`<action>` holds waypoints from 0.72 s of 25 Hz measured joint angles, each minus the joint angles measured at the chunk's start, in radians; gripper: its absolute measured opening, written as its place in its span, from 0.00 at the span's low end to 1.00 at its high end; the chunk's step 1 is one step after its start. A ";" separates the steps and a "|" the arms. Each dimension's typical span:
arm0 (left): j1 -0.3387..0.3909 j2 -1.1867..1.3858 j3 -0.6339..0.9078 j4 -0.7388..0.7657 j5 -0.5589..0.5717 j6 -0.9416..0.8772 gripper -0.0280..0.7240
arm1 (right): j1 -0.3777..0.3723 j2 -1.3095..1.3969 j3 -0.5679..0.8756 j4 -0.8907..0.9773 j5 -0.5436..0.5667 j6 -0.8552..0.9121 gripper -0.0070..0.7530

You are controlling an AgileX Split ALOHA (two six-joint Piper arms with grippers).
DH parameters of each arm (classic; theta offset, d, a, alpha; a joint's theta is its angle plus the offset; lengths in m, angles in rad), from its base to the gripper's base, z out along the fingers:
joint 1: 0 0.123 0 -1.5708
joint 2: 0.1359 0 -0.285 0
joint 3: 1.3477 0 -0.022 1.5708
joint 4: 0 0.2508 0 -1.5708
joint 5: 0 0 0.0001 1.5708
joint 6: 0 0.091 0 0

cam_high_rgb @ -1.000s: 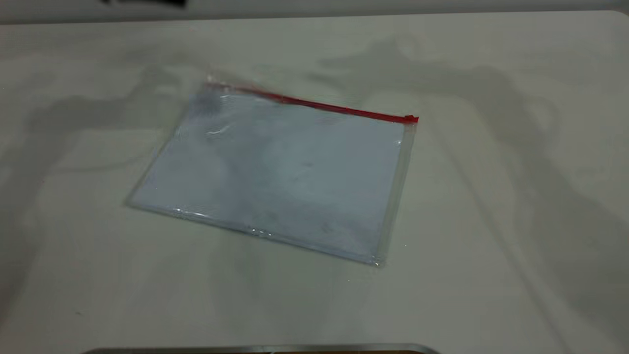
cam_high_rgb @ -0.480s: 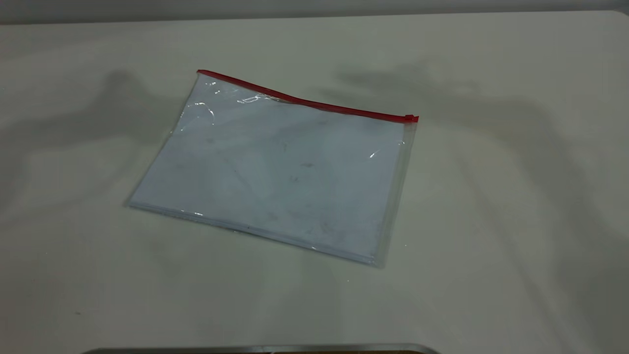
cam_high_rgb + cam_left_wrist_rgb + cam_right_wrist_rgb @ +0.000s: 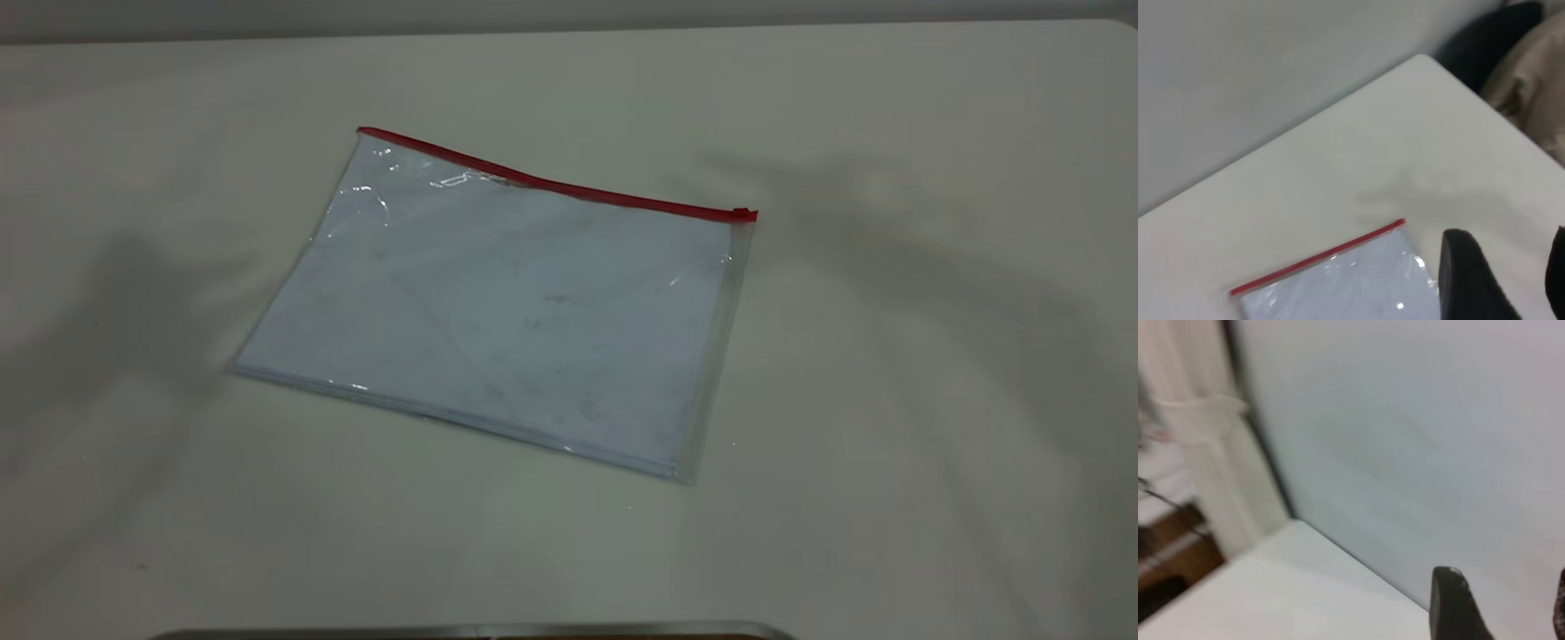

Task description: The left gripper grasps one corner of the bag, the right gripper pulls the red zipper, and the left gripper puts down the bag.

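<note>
My left gripper (image 3: 1501, 280) raised above bag (image 3: 498, 320), fingers apart, empty. My right gripper (image 3: 1498, 607) parted too, facing wall. Exterior alone shows whole bag — flat on white table (image 3: 889, 400), red zipper (image 3: 551, 185) along far edge, slider at right end.

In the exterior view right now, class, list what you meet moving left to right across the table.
Bare table → the bag, lying flat, its near-left corner first → the red zipper along its far edge → the zipper's slider tab at the right end → bare table again.
</note>
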 joint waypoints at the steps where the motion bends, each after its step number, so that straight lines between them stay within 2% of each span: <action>1: 0.000 -0.028 0.000 0.025 0.000 -0.023 0.51 | 0.000 -0.016 0.046 -0.058 0.000 0.007 0.54; 6: 0.000 -0.132 0.000 0.145 0.000 -0.144 0.51 | 0.000 -0.137 0.403 -0.286 0.000 0.018 0.54; 12: 0.000 -0.179 0.021 0.261 0.000 -0.288 0.51 | 0.000 -0.360 0.900 -0.318 0.000 0.017 0.54; 18: 0.000 -0.227 0.211 0.312 0.000 -0.323 0.51 | 0.000 -0.603 1.326 -0.406 0.000 0.017 0.54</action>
